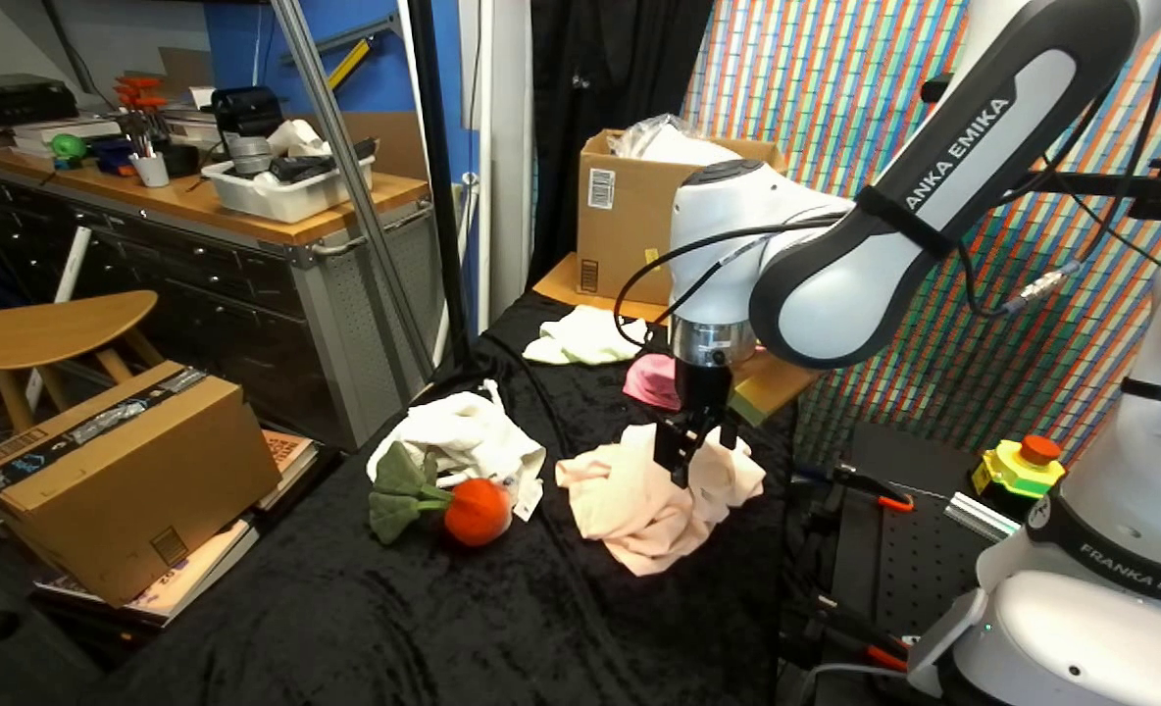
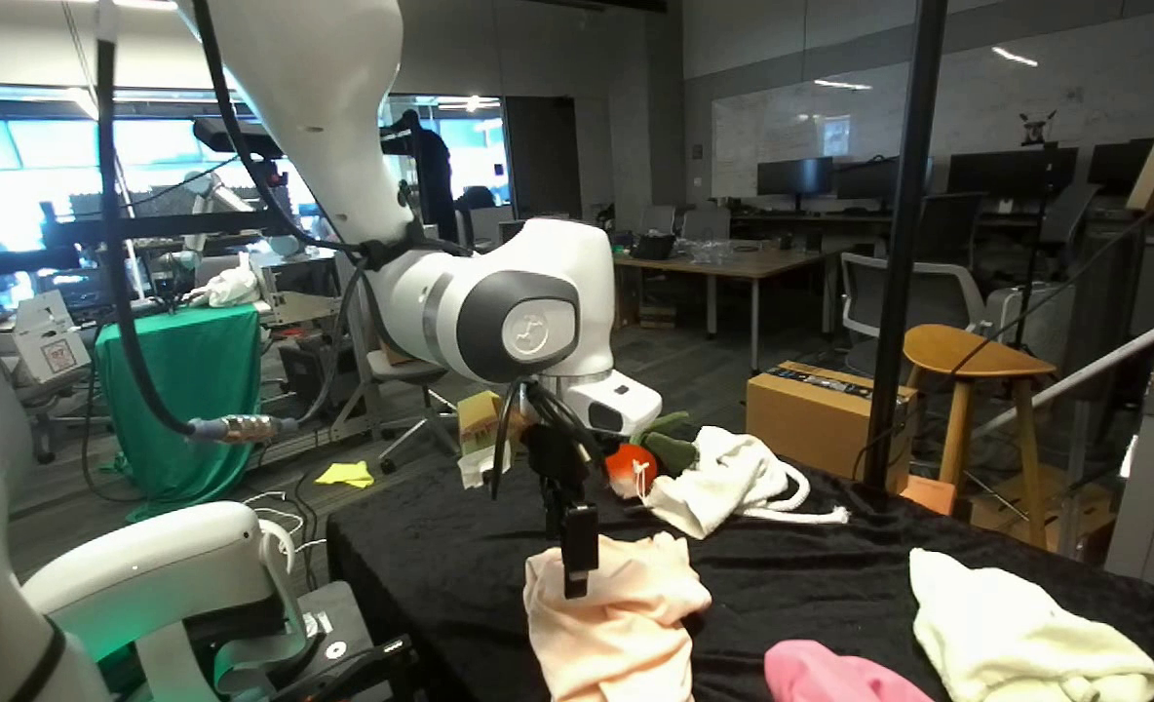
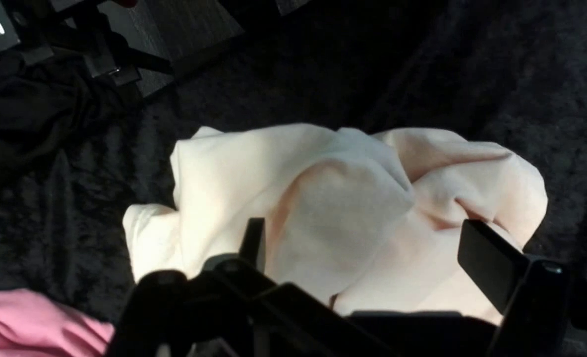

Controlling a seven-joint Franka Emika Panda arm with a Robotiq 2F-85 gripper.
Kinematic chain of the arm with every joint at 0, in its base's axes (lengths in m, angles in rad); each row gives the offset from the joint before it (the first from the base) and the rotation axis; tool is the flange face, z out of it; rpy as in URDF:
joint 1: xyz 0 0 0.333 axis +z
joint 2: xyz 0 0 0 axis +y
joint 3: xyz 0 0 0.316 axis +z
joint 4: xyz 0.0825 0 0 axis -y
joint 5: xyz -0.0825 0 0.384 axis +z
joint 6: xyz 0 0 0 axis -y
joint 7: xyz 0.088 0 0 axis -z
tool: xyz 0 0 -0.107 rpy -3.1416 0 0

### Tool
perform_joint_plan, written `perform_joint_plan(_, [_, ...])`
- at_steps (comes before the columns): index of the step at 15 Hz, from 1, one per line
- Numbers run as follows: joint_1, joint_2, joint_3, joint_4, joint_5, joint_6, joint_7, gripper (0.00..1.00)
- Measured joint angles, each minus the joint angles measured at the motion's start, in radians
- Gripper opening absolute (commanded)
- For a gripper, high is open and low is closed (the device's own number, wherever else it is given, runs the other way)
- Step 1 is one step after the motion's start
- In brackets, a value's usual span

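My gripper [image 1: 703,456] points down over a crumpled peach cloth [image 1: 634,505] on a black-covered table [image 1: 424,628]. In the wrist view the gripper [image 3: 360,243] has its two fingers wide apart, with the peach cloth [image 3: 343,223] below and between them and nothing held. In an exterior view the fingertips [image 2: 577,580] overlap the peach cloth [image 2: 616,634]; I cannot tell whether they touch it. A pink cloth [image 1: 653,380] lies behind the gripper and also shows in the wrist view [image 3: 30,325].
A white cloth [image 1: 458,431] with a cord lies beside an orange plush [image 1: 477,512] with green leaves. A pale green cloth [image 1: 585,335] lies farther back. A cardboard box [image 1: 630,235] and a wooden block [image 1: 772,387] stand behind the arm. A dark pole [image 2: 899,244] rises by the table.
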Motion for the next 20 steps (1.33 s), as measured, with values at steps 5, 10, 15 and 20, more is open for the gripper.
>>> perform_joint_plan(5, [0.005,0.049,0.009,-0.004,0.042,0.063,-0.042,1.00])
perform_joint_plan(10, [0.008,0.105,0.032,-0.002,0.167,0.150,-0.168,1.00])
perform_joint_plan(15, [0.009,0.136,0.056,-0.002,0.239,0.183,-0.246,1.00])
perform_joint_plan(20, [0.010,0.142,0.016,-0.003,0.167,0.189,-0.219,1.00])
